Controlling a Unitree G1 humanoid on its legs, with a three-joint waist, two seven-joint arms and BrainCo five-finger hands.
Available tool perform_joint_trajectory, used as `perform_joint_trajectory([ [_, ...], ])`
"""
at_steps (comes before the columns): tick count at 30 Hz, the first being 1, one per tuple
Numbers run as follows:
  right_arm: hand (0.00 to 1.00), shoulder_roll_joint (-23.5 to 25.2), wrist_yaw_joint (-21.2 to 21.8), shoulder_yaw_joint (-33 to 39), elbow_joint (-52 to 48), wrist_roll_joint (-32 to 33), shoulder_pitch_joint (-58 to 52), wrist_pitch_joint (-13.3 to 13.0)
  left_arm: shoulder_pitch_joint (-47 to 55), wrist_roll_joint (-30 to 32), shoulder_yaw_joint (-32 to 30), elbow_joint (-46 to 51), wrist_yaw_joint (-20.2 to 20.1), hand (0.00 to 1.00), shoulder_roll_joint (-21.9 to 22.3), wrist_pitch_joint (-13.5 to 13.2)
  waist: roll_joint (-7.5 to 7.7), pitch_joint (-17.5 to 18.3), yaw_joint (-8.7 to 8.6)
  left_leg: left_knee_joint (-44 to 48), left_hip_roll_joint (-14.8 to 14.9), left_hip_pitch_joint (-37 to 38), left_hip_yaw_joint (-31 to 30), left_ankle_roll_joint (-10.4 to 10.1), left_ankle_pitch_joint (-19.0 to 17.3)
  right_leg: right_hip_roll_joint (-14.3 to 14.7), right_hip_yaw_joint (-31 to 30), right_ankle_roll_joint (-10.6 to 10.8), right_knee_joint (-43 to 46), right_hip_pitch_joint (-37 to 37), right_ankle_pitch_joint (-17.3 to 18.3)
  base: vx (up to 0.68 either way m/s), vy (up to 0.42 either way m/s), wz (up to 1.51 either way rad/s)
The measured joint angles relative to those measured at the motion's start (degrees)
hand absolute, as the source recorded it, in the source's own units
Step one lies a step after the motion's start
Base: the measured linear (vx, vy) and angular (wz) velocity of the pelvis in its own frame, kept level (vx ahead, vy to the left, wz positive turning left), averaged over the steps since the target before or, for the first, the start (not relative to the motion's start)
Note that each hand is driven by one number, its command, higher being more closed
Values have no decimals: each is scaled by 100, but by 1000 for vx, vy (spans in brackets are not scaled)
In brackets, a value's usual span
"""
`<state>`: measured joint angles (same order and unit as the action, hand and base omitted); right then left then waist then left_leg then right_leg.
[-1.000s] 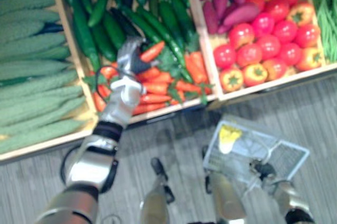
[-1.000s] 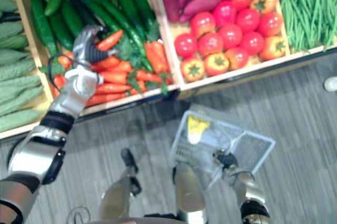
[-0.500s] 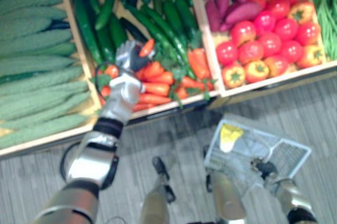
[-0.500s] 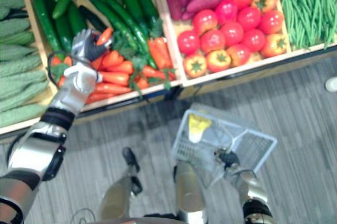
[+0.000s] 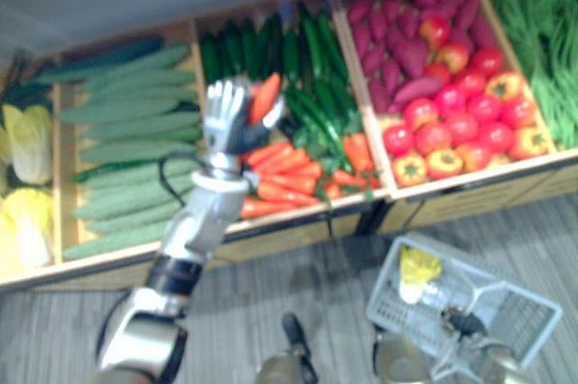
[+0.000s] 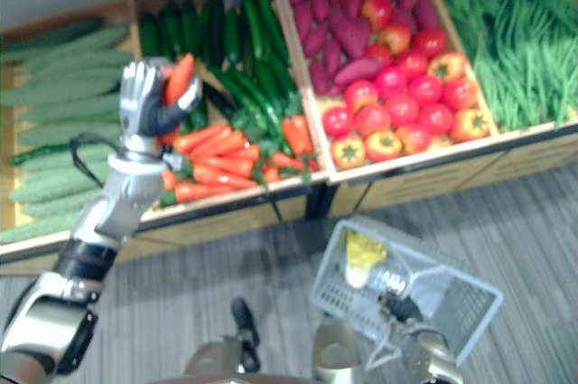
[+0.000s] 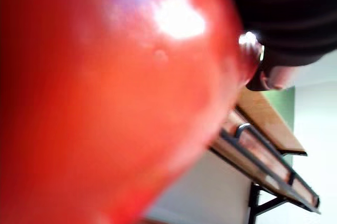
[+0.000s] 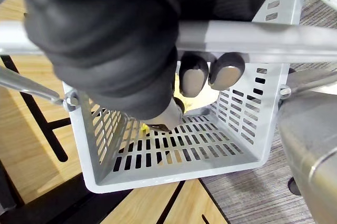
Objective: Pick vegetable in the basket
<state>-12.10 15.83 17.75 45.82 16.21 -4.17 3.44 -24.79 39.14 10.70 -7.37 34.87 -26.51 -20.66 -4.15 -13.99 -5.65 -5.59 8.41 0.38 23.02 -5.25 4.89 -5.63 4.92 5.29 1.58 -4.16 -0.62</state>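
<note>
Carrot (image 6: 181, 77) | gripped in left robot hand (image 6: 140, 102) | right robot hand (image 8: 105, 39) clasps basket handle (image 8: 253, 37)

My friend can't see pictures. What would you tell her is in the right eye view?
The robot's left hand holds a carrot up over wooden crates of carrots, cucumbers, tomatoes and green beans. Lower down, its right hand grips the handle of a grey basket with something yellow inside.

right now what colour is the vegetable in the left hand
Carrot is orange-red; right eye view shows it best.
</note>
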Motion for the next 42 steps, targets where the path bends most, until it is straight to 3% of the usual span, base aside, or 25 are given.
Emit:
perform_joint_trajectory([
  [4,100,13,-256,-128,-412,-57,-316,190,1186,-37,318,702,-347,100,409,-207,69,376,61,4,-16,234,-32,-140,-246,70,-357,18,-229,124,-15,-41,8,-41],
  [6,100,-54,-272,-392,-710,-63,-328,367,1945,-72,394,1149,-578,100,568,-240,152,417,207,431,-123,277,-610,-274,-801,181,-895,-6,-208,114,-7,27,20,-129],
  [8,100,-188,-156,-523,-1202,-81,-383,531,2801,-71,498,1569,-879,100,847,-250,118,491,300,1525,-193,66,-1280,-140,-1545,372,-1428,-98,-143,119,-101,46,43,-134],
  [13,100,-281,18,-470,-1966,-221,-551,856,3165,-598,737,1623,-1646,100,1283,-466,143,662,270,1404,-159,442,-593,-4,-1613,489,-1909,0,-460,122,-401,62,34,-92],
  [14,100,-245,90,-484,-2127,-233,-598,909,3149,-801,954,1428,-1910,100,1358,-550,251,627,271,1357,-160,603,-413,37,-1644,398,-1575,-40,-483,117,-390,25,30,-96],
  [15,100,-229,113,-488,-2154,-233,-612,920,3138,-897,1063,1310,-2037,100,1382,-583,218,653,274,1357,-156,681,-350,42,-1651,330,-1296,-53,-402,88,-388,23,20,-96],
  [17,100,-153,187,-492,-2255,-240,-611,953,3144,-965,1277,893,-2418,100,1522,-632,285,663,249,1386,-142,830,-137,81,-1685,125,-286,-427,321,-246,-269,39,-4,-97],
  [19,100,-121,205,-619,-2275,-225,-515,949,3156,-1007,1261,818,-2615,100,1558,-634,352,651,308,1420,-110,941,20,136,-1744,156,609,-753,1034,-628,-443,-3,-39,-132],
  [20,100,-107,205,-803,-2290,-219,-355,943,3135,-1142,1271,765,-2689,100,1509,-639,432,608,324,1426,-122,1032,1,300,-1831,262,747,-1025,1050,-654,-633,-130,-41,-172],
  [21,100,-40,207,-953,-2304,-220,-244,918,3130,-1202,1322,767,-2759,100,1492,-667,358,652,439,1306,-67,1187,25,425,-1944,406,627,-1068,609,-462,-682,-170,-92,-163],
  [22,100,-6,210,-1005,-2341,-215,-232,908,3113,-1204,1336,754,-2784,100,1483,-697,409,651,443,1262,-75,1233,113,278,-1989,348,903,-1127,666,-432,-347,-188,-72,-134],
  [23,100,-4,187,-1155,-2292,-206,-128,874,2981,-1269,1430,472,-2919,100,1589,-701,445,576,389,1458,-54,1182,403,228,-2031,-192,1602,-1173,1826,-813,383,-136,-64,-66],
  [26,100,-196,86,-1348,-2279,-238,-77,824,2994,-1427,1918,400,-3223,100,1611,-673,538,649,431,1655,-14,1171,706,206,-2048,-825,2170,-1122,2930,-735,746,-33,-20,-48],
  [27,100,-198,91,-1508,-2231,-234,46,831,2987,-1427,2030,417,-3291,100,1617,-664,664,687,489,1801,-11,1152,824,156,-2087,-753,2212,-843,2528,-574,806,-32,-82,-91],
  [28,100,-150,93,-1710,-2158,-230,270,835,2930,-1426,2179,312,-3353,100,1699,-609,558,701,533,1915,136,994,878,157,-2101,-233,2105,-661,1568,-380,465,-90,-146,-135],
  [29,100,-58,119,-1915,-2137,-199,427,838,2850,-1426,2350,178,-3433,100,1732,-538,469,781,614,1838,356,828,972,386,-1859,233,1984,-756,197,-50,-90,-100,-186,-132],
  [31,100,-66,227,-2028,-2136,-99,630,899,2648,-1432,2622,0,-3541,100,1803,-381,474,752,590,1909,324,774,988,268,-1777,159,2319,-809,244,-153,-61,-45,-176,-98],
  [34,100,-102,240,-2098,-2147,-102,651,1115,2538,-1431,3011,-188,-3636,100,1781,-238,469,751,513,2125,388,786,945,206,-1590,370,2004,-848,-137,-2,-268,-45,-97,-55],
  [35,100,-116,298,-2180,-2146,-121,683,1171,2537,-1431,3107,-203,-3614,100,1758,-160,544,708,540,2512,451,687,902,250,-1538,421,1823,-882,-325,66,-230,-30,-116,-93],
  [36,100,-136,373,-2319,-2143,-125,760,1271,2535,-1431,3174,-241,-3571,100,1731,-141,576,678,572,2785,391,540,599,316,-1557,472,1725,-728,-556,166,-80,-12,-92,-88],
  [37,100,-141,408,-2377,-2138,-141,816,1323,2540,-1431,3205,-322,-3551,100,1769,-133,408,716,602,2793,387,437,304,382,-1591,553,1757,-563,-566,228,120,78,-77,-93],
  [38,100,-286,530,-2504,-2135,-153,1098,1424,2538,-1450,3209,-313,-3462,100,1839,-102,245,622,573,3187,403,222,-162,425,-1900,354,1986,-1121,961,-196,478,124,-40,-85],
  [39,100,-261,593,-2615,-2038,-173,1370,1517,2526,-1561,3207,-350,-3354,100,1855,-55,181,479,558,3433,243,103,-810,297,-2164,380,1569,-853,1418,-222,878,121,-11,-84],
  [41,100,-253,609,-2796,-2014,-183,1569,1593,2535,-1579,3291,-429,-3259,100,1853,80,103,483,736,3477,-89,-100,-1434,266,-2406,603,1207,-925,1159,-225,721,-25,9,-111],
  [42,100,-128,646,-2840,-2026,-150,1637,1600,2574,-1579,3337,-439,-3205,100,1796,105,107,482,738,3223,-302,-140,-1676,268,-2414,669,1033,-840,996,-197,661,-60,-2,-112],
])
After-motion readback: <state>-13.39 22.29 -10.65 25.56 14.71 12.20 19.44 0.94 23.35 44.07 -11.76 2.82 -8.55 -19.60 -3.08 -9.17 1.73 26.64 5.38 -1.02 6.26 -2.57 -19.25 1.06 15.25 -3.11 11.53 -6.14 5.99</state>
